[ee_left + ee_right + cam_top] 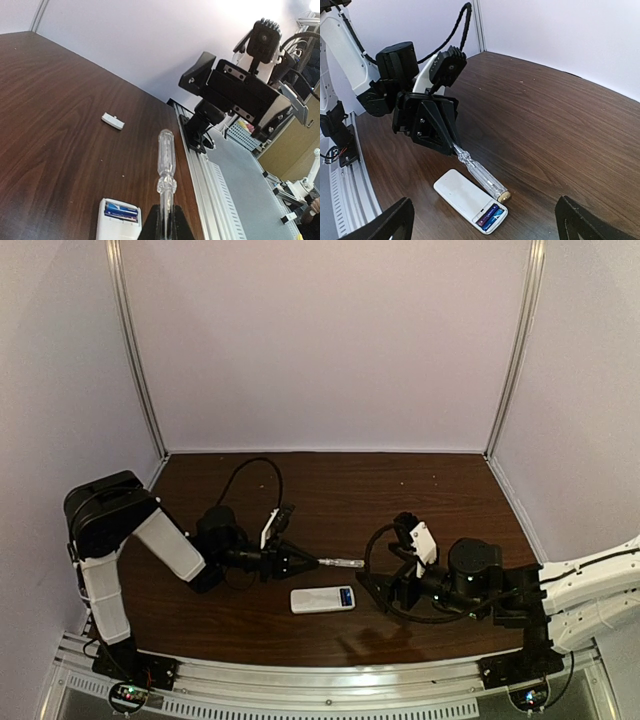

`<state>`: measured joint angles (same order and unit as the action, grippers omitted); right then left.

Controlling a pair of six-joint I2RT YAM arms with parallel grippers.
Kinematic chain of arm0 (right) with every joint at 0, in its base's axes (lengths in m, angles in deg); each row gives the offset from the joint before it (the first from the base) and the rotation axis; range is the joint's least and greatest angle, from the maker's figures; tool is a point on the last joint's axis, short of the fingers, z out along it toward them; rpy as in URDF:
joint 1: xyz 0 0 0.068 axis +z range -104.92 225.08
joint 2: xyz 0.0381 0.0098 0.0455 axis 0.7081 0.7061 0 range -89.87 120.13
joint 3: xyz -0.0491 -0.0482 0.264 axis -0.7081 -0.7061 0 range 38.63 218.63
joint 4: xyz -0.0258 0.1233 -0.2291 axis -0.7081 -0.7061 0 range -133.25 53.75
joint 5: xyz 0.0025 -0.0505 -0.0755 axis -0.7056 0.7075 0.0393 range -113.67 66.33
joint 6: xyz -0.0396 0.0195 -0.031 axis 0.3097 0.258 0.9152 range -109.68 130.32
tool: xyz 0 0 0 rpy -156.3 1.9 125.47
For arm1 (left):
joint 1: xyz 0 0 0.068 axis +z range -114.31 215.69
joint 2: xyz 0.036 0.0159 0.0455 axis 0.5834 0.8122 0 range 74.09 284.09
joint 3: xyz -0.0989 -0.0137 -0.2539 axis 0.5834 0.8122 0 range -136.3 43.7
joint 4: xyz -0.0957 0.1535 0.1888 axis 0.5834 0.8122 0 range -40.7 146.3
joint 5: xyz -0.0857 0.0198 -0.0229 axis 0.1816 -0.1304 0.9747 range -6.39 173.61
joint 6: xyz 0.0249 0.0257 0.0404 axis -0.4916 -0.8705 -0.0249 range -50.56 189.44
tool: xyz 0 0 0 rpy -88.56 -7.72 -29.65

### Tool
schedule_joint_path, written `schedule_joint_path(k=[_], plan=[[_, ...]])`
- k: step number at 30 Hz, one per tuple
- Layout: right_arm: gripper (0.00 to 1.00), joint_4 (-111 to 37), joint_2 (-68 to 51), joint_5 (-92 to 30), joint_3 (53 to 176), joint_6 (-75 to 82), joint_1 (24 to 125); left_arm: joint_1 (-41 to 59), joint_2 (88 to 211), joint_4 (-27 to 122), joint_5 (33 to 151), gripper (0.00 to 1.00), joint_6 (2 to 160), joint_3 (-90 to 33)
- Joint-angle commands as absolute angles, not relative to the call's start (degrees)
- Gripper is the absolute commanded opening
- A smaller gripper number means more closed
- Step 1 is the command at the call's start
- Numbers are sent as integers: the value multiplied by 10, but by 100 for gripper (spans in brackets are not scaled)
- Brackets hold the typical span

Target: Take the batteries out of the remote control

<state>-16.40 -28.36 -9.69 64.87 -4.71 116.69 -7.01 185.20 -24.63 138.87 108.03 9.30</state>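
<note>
The white remote control [318, 600] lies flat near the table's front, back side up, its battery bay uncovered at the right end. Two batteries [490, 218], blue and dark, sit side by side in that bay [121, 212]. My left gripper [306, 563] is shut on the thin shaft of a clear-handled screwdriver [341, 563]. The screwdriver's handle [481, 173] points right, and its brass end hangs just behind the bay. My right gripper [378, 592] stands open to the right of the remote [462, 194], its fingers [395, 220] wide apart and holding nothing.
A small white cover piece [112, 120] lies on the wood further right, under the right arm. The aluminium rail [330, 685] runs along the table's front edge. Pale walls close in the back and both sides.
</note>
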Motion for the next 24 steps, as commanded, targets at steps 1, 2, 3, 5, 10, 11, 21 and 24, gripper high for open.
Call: schedule_joint_path(k=[1, 2, 3, 5, 10, 11, 21, 24], plan=[[100, -179, -275, -61, 665, -66, 1165, -65, 1823, -306, 1332, 0, 1056, 83], [100, -175, -275, -66, 664, -67, 1165, -65, 1820, -302, 1332, 0, 1053, 83], [100, -169, -277, -78, 661, -66, 1163, -65, 1819, -300, 1335, 0, 1050, 82], [100, -155, -283, -100, 654, -66, 1158, -65, 1819, -307, 1342, 0, 1049, 83], [100, -135, -283, -218, 646, -105, 1091, -65, 1811, -292, 1340, 0, 1052, 83], [100, -133, -280, -241, 646, -112, 1077, -65, 1807, -284, 1337, 0, 1050, 83], [95, -12, -204, -485, 646, -156, 962, -70, 1801, -299, 1369, 0, 1068, 80], [90, 11, -174, -544, 656, -163, 942, -70, 1800, -298, 1376, 0, 1067, 79]])
